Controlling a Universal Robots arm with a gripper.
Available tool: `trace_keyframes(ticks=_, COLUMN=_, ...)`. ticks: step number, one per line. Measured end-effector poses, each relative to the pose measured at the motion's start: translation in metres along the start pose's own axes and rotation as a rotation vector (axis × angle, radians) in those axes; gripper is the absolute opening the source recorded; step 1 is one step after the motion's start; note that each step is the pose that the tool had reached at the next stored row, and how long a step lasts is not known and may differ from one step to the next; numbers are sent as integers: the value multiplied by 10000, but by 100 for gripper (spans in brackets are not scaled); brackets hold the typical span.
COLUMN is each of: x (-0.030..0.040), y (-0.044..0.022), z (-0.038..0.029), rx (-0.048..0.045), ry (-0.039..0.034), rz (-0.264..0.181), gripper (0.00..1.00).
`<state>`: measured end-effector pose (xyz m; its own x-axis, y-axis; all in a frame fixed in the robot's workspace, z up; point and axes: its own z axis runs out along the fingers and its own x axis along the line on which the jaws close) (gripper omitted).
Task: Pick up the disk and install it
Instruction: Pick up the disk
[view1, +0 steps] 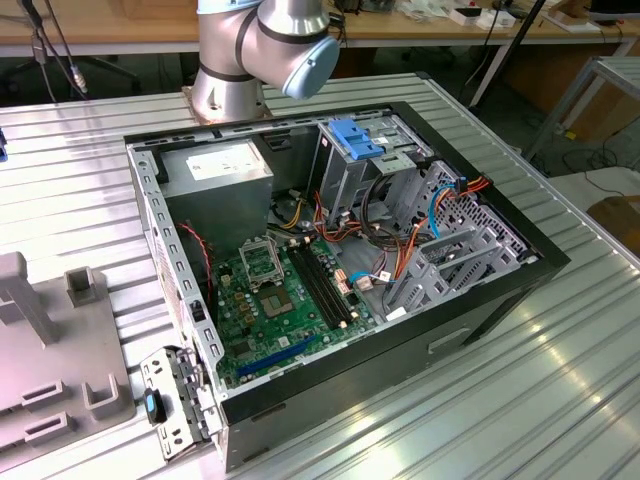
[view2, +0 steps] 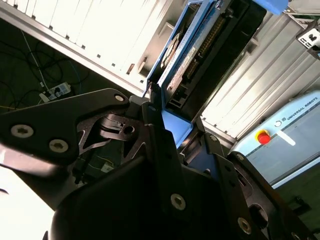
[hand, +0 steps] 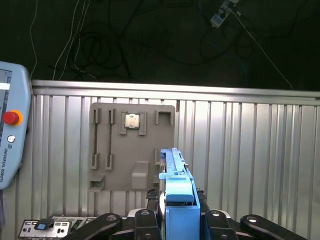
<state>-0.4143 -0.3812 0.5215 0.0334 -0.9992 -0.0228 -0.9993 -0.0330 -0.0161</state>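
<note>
In both wrist views my gripper (hand: 178, 221) (view2: 181, 134) is shut on the disk. The disk (hand: 174, 176) is held edge-on between the black fingers (hand: 143, 218), showing its bright blue carrier rail. In the second wrist view the disk (view2: 201, 48) reaches away from the fingers (view2: 156, 131), with its dark body and connector side framed in blue. It hangs above the ribbed metal table (hand: 250, 150), apart from it. In the exterior view the open computer case (view1: 500, 275) lies on its side, with the drive cage (view1: 345, 175) at the back under a blue bracket (view1: 356, 136).
A grey fixture plate (hand: 112, 172) (view1: 50, 370) carrying a small chip (hand: 132, 121) lies on the table below the gripper. A teach pendant (hand: 10, 135) rests beside it. The arm's base (view1: 228, 85) stands behind the case. Cables (view1: 400, 250) crowd the case near the cage.
</note>
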Motion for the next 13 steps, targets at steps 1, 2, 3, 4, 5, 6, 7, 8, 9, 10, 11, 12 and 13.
trace_keyframes(ticks=1, x=2, y=-43, z=1, rx=1, ry=0, rz=-1, gripper=37)
trace_keyframes(ticks=2, x=3, y=-95, z=2, rx=0, ry=0, rz=0, gripper=37)
trace_keyframes(ticks=3, x=5, y=-135, z=3, rx=1, ry=0, rz=0, gripper=37)
trace_keyframes(ticks=4, x=6, y=-162, z=3, rx=0, ry=0, rz=0, gripper=37)
trace_keyframes(ticks=5, x=6, y=-194, z=5, rx=0, ry=0, rz=0, gripper=37)
trace_keyframes(ticks=6, x=7, y=-222, z=6, rx=0, ry=0, rz=0, gripper=37)
trace_keyframes(ticks=7, x=8, y=-252, z=8, rx=0, ry=0, rz=-1, gripper=37)
trace_keyframes(ticks=8, x=12, y=-271, z=12, rx=1, ry=0, rz=0, gripper=37)
trace_keyframes(ticks=9, x=24, y=-281, z=14, rx=1, ry=0, rz=0, gripper=37)
trace_keyframes(ticks=10, x=52, y=-298, z=19, rx=0, ry=0, rz=0, gripper=37)
trace_keyframes(ticks=11, x=88, y=-308, z=23, rx=0, ry=0, rz=0, gripper=37)
trace_keyframes(ticks=12, x=145, y=-316, z=31, rx=-1, ry=0, rz=-1, gripper=37)
trace_keyframes(ticks=13, x=173, y=-321, z=36, rx=1, ry=0, rz=0, gripper=37)
